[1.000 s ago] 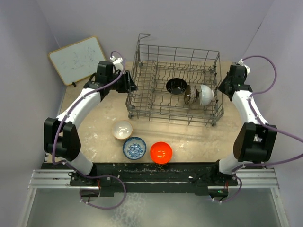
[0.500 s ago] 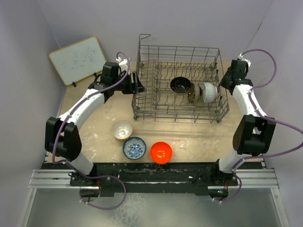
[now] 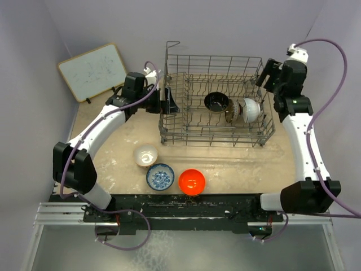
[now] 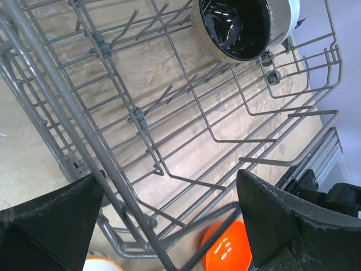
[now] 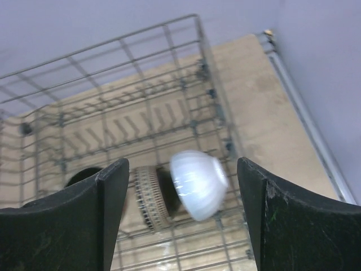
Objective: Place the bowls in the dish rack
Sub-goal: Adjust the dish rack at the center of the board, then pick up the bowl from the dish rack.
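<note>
The dish rack (image 3: 192, 121) sat on the worktop (image 3: 242, 166) with its long axis running roughly left to right and its loop handle (image 3: 171, 43) upright at the far-left corner. Inside it, the black bowl (image 3: 216, 102) sat tilted, mouth mostly up, while the brown-rimmed bowl (image 3: 229, 112) and white bowl (image 3: 252, 110) stood on edge in a row along that axis, mouths turned toward the left end. The cream bowl (image 3: 145, 154), patterned bowl (image 3: 160, 176) and orange-red bowl (image 3: 192, 181) rested mouth-up on the worktop, near the bases. The left claw (image 4: 169, 186) was spread wide astride the rack's left wall; the right claw (image 5: 181, 169), fingers also apart, hung above the right end
</note>
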Motion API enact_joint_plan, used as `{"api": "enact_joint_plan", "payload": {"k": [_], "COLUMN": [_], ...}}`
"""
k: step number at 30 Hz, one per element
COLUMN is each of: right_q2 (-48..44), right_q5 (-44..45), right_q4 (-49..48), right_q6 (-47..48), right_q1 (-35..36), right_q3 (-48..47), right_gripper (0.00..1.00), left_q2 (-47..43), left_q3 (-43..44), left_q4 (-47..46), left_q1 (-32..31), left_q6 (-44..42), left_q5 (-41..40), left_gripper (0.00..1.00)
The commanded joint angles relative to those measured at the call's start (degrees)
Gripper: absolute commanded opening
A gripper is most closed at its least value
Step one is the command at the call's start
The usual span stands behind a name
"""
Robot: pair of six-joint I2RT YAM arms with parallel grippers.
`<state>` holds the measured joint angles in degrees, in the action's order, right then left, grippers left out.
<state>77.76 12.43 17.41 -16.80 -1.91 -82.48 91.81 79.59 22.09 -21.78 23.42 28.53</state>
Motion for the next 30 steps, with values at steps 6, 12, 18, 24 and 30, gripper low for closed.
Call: {"api": "enact_joint_plan", "payload": {"k": [6,12,18,24,30], "right_q2": [4.50,12.26,21.33,28.74,31.92], "right_q5": [-0.64,1.27,7.41,16.73,23.71], "right_q4": [3.95,4.95,7.83,13.93,16.92], "right_q6": [1.64,2.01,1.69,-0.04,-0.21], "right_q1": [14.78,25.18,32.52,34.88,36.38], "right_q3": [-5.35,-9.91,-15.38,-18.77,-20.88], "right_gripper": [0.77,0.73,0.69,0.63,0.55], "left_q2": [-10.08,-15.29,-20.47,-22.88,-23.53], "left_q3": [8.03,6.14,5.04,2.44,0.88], "left_q4": [1.99,3.26,5.26,5.31,4.77], "left_q1": [0.12,3.66,5.57,5.92,5.89], "left_q6": [-5.05,-7.26,-9.88,-11.28,-12.09], "left_q5": [-6.21,-11.40,-17.29,-19.13,-18.94], "left_gripper": [0.99,0.99,0.99,0.99,0.99]}}
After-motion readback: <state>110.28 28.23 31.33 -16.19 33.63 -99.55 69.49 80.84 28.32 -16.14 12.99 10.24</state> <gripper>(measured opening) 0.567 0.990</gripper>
